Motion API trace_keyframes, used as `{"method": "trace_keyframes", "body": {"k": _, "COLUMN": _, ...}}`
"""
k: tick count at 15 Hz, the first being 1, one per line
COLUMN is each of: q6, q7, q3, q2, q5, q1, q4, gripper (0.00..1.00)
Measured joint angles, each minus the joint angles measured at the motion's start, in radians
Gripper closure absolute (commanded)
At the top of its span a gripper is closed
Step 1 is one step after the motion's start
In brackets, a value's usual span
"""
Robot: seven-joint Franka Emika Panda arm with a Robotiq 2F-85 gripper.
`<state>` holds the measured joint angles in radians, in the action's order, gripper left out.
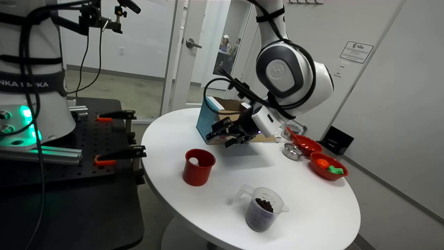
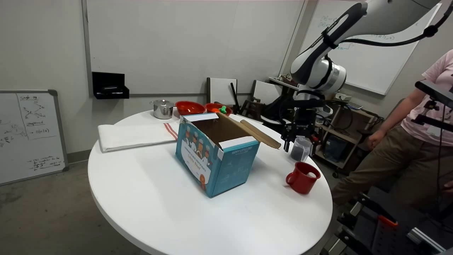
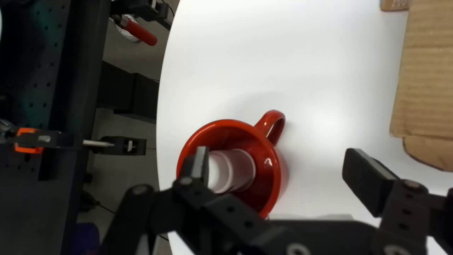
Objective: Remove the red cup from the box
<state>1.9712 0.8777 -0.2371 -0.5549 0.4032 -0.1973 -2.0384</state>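
The red cup (image 1: 197,172) stands upright on the white table, outside the box and near the table's edge. It shows in an exterior view (image 2: 303,180) with its handle, and in the wrist view (image 3: 269,166). A small white cup-like piece (image 3: 239,168) lies inside it. The box (image 2: 230,171) stands open with its flaps out. Its blue side shows in an exterior view (image 1: 207,119) and a brown flap in the wrist view (image 3: 430,78). My gripper (image 3: 280,170) is open and empty above the table, between box and cup, touching neither; it shows in both exterior views (image 1: 219,140) (image 2: 300,139).
A clear measuring cup with dark contents (image 1: 262,211) stands near the table's edge. Red bowls (image 1: 307,145) (image 1: 322,173), a metal lid (image 1: 292,151) and a pot (image 2: 163,109) stand at the far side. A folded white towel (image 2: 136,136) lies beside the box. A person (image 2: 433,106) stands nearby.
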Motion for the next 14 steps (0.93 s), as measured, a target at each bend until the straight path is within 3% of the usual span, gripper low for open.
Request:
{"method": "trace_keyframes", "body": {"k": 6, "q6": 0.057, "q7": -0.023, "q3": 0.011, "q2": 0.124, "q5": -0.025, "q1": 0.037, "q4": -0.079, "gripper": 0.00}}
{"method": "trace_keyframes", "body": {"k": 14, "q6": -0.039, "q7": -0.075, "q3": 0.086, "q2": 0.306, "q5": -0.251, "q1": 0.151, "q4": -0.095, "gripper": 0.00}}
